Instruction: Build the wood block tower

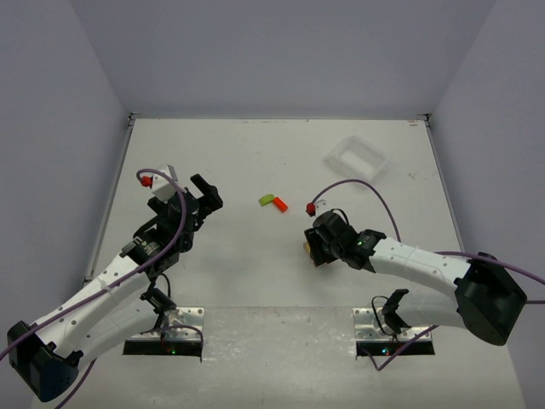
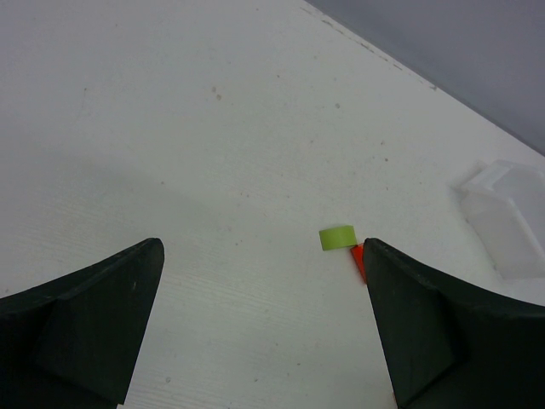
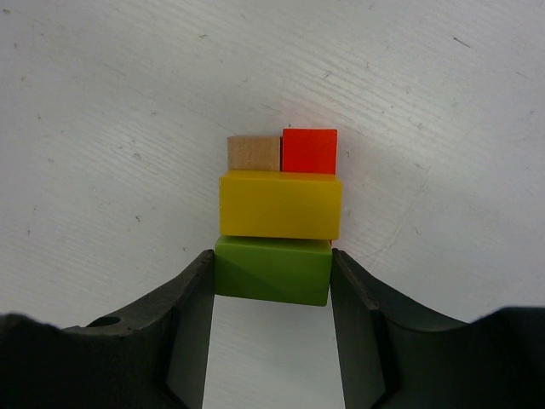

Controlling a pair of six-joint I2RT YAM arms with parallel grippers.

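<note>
In the right wrist view the wood block tower stands under my right gripper (image 3: 272,285): a tan block (image 3: 253,152) and a red block (image 3: 309,151) lowest, a yellow block (image 3: 280,204) on them, and a green block (image 3: 272,271) beside the yellow one. My right gripper's jaws press both sides of the green block. In the top view that gripper (image 1: 315,245) covers the tower, and only a yellow edge (image 1: 306,246) shows. My left gripper (image 1: 204,198) is open and empty. A loose green block (image 1: 267,200) and an orange block (image 1: 280,204) lie mid-table; both also show in the left wrist view (image 2: 337,237).
A white plastic tray (image 1: 356,158) sits at the back right and also shows in the left wrist view (image 2: 507,217). Grey walls enclose the table on three sides. Purple cables loop over both arms.
</note>
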